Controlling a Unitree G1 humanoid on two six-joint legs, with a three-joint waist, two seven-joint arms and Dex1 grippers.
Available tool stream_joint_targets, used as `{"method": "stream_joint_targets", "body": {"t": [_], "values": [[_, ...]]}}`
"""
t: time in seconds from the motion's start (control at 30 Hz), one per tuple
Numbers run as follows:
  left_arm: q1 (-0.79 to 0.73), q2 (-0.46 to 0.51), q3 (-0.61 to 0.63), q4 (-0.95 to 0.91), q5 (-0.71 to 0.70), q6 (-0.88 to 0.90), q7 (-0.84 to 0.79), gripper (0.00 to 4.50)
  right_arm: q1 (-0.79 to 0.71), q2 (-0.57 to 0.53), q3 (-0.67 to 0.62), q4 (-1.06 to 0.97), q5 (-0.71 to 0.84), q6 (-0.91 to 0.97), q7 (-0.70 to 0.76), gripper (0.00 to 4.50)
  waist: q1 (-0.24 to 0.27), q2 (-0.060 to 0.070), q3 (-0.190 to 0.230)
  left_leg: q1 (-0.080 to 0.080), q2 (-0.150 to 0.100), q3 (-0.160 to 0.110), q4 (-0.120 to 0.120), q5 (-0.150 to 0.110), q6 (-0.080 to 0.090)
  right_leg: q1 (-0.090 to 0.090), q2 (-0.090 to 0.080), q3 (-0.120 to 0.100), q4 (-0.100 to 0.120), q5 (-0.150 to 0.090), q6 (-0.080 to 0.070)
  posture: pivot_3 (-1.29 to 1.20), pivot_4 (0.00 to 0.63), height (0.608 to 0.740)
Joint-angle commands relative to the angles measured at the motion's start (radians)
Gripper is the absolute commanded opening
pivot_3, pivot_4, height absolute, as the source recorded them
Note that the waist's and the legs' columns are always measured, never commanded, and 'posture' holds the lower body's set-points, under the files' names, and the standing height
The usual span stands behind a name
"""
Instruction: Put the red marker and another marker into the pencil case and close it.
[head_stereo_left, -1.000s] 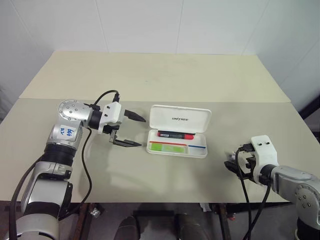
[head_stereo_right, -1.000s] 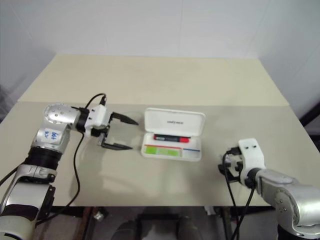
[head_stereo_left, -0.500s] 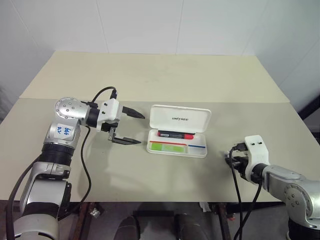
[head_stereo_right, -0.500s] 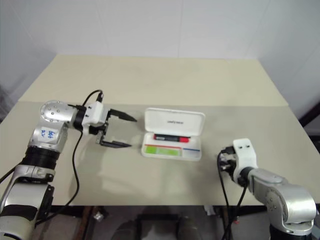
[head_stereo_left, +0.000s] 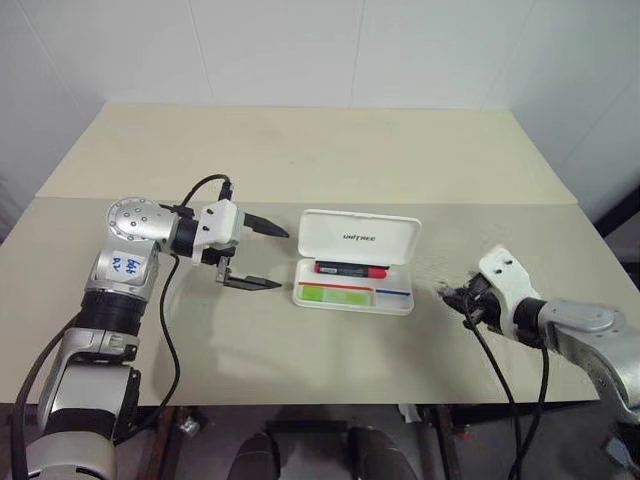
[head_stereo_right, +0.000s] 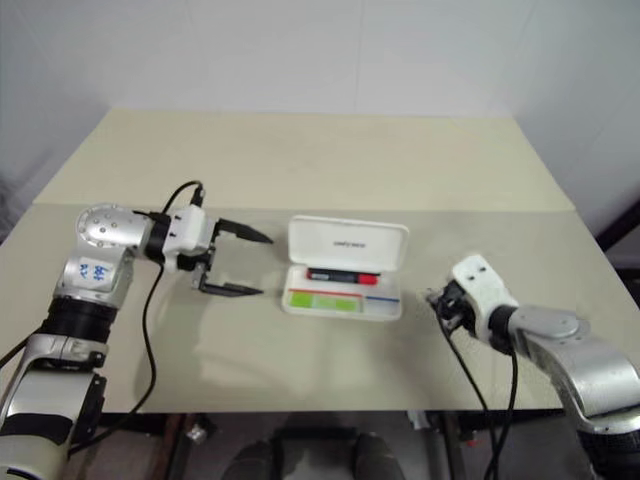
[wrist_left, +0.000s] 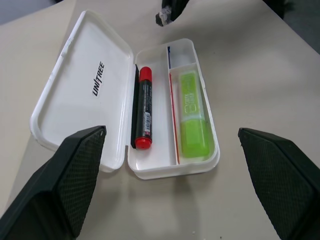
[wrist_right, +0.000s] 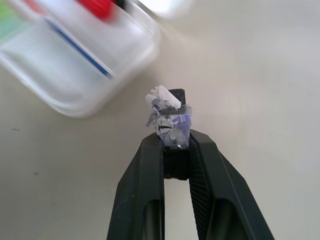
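Left eye view: the open pencil case (head_stereo_left: 356, 262) sits at centre, left gripper (head_stereo_left: 256, 254) spread beside it.

Left wrist view: red marker (wrist_left: 143, 108) and green marker (wrist_left: 193, 113) lie inside.

Right wrist view: right gripper (wrist_right: 176, 131) pressed together.

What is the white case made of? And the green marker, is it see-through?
The case looks like hard, glossy plastic: smooth molded rims, rounded corners, and light shines on its open lid. The green marker seems to be plastic too, probably see-through, since its green looks pale and glowy. The table looks like matte beige board, though its real material is unclear.
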Motion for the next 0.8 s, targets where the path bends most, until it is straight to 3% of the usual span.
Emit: {"method": "stream_joint_targets", "body": {"t": [0.03, 0.13, 0.33, 0.8], "values": [[0.017, 0.025, 0.033, -0.047, -0.019, 0.001, 0.021, 4.50, -0.118, -0.032, 0.088, 0.098, -0.051, -0.185, 0.175, 0.33, -0.002, 0.000, 0.000, 0.000, 0.000, 0.000, 0.000, 0.000, 0.000, 0.000, 0.000, 0.000, 0.000, 0.000, 0.000, 0.00, 0.150, 0.740], [0.036, 0.039, 0.041, -0.063, -0.018, 0.006, 0.041, 4.50, -0.276, 0.014, 0.221, 0.222, -0.104, -0.312, 0.325, 0.33, -0.015, 0.001, 0.001, 0.000, 0.000, 0.000, 0.000, 0.000, 0.000, -0.001, 0.000, 0.000, 0.000, 0.000, 0.000, 0.00, 0.150, 0.740], [0.075, 0.059, 0.055, -0.127, -0.026, 0.037, 0.071, 4.50, -0.393, 0.097, 0.336, 0.400, -0.189, -0.468, 0.460, 0.33, -0.014, 0.001, 0.001, 0.000, 0.000, 0.000, -0.001, 0.000, 0.000, -0.001, 0.000, 0.000, 0.001, 0.000, 0.000, 0.00, 0.150, 0.740], [0.174, 0.107, 0.089, -0.261, -0.049, 0.114, 0.134, 4.50, -0.386, 0.092, 0.313, 0.475, -0.220, -0.532, 0.604, 0.33, -0.015, 0.002, 0.001, 0.000, 0.000, 0.000, 0.001, -0.001, -0.001, -0.001, 0.000, 0.000, 0.003, -0.001, 0.000, 0.00, 0.150, 0.740]]}}
